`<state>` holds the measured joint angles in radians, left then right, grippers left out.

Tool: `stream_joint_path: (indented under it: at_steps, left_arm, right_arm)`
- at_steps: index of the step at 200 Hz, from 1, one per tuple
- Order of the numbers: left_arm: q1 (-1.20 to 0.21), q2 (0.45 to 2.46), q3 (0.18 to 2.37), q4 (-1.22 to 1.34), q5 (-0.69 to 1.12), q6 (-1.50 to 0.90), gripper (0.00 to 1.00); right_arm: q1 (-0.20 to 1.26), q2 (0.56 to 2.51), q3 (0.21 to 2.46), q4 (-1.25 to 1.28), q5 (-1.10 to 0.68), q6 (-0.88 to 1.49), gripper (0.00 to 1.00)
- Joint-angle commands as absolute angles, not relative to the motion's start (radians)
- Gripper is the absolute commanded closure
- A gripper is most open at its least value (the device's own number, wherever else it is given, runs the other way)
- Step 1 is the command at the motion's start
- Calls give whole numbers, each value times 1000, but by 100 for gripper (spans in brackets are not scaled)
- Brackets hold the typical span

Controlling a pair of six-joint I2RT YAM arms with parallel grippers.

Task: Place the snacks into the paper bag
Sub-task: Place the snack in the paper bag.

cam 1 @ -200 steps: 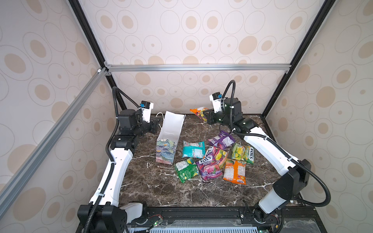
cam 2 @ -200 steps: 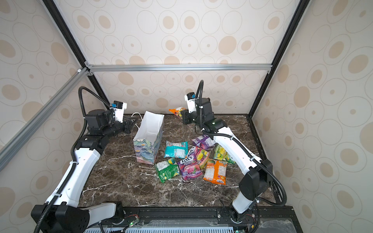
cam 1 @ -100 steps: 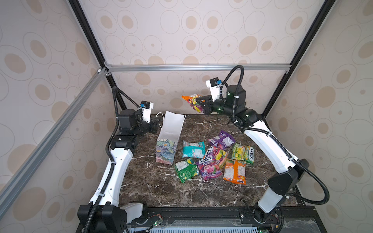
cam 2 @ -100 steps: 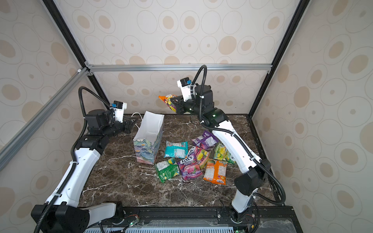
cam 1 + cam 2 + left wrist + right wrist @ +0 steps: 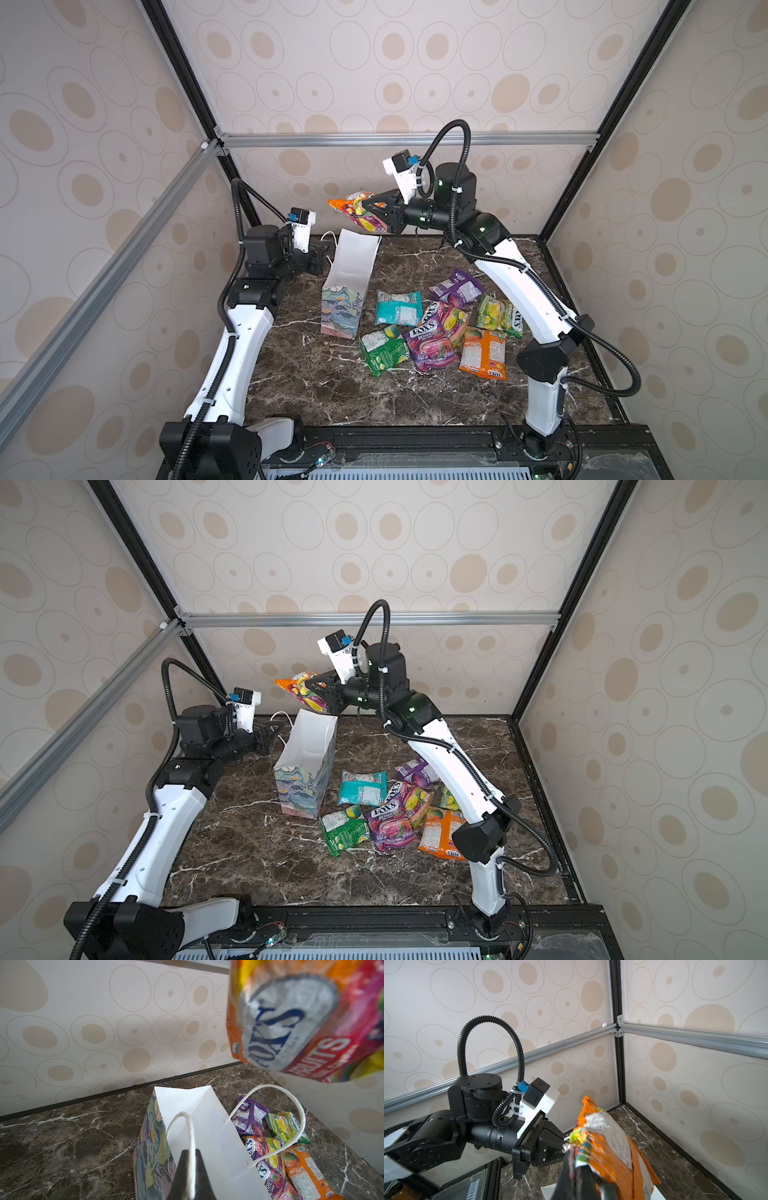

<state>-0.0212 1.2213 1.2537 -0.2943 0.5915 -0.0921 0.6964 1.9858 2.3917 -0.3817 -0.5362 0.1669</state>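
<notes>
The paper bag (image 5: 351, 282) (image 5: 307, 762) stands upright and open on the marble table, its white inside showing (image 5: 207, 1136). My left gripper (image 5: 191, 1153) (image 5: 320, 255) is shut on one white cord handle (image 5: 192, 1126) at the bag's rim. My right gripper (image 5: 374, 208) (image 5: 577, 1159) is shut on an orange fruit-print FOX'S packet (image 5: 357, 210) (image 5: 301, 690) (image 5: 301, 1022), held in the air just above the bag's far edge. Several snacks lie right of the bag: teal (image 5: 398, 307), purple (image 5: 456, 287), green (image 5: 382, 349), orange (image 5: 484, 353) among them.
The back wall and a black corner post (image 5: 616, 1043) stand close behind the raised packet. Aluminium rails (image 5: 407, 139) run along the back and left. The second cord handle (image 5: 299, 1113) loops loosely over the snack pile.
My right arm has lifted the orange packet from the back of the table and carried it left to above the bag's mouth. The left arm and bag have stayed still.
</notes>
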Motion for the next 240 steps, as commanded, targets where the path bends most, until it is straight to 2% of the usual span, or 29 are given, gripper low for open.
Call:
stream_joint_path:
  at_steps: [1, 65, 123, 183, 240]
  left_arm:
    - [-14, 1221, 1279, -305, 586, -85, 100]
    - [-15, 1212, 1272, -312, 569, -74, 100]
    - [-15, 1203, 1265, -310, 531, -72, 100]
    - [-15, 1206, 1267, -312, 510, -69, 100]
    - [-15, 1204, 1263, -316, 485, -67, 100]
  right_arm:
    - [703, 2033, 2459, -403, -568, 165, 100]
    - [706, 2041, 2439, -533, -518, 111, 100]
    - [705, 2040, 2460, -703, -529, -30, 100]
    - [717, 2065, 2464, -743, -550, -125, 100]
    - [737, 2111, 2539, -888, -555, -250, 100]
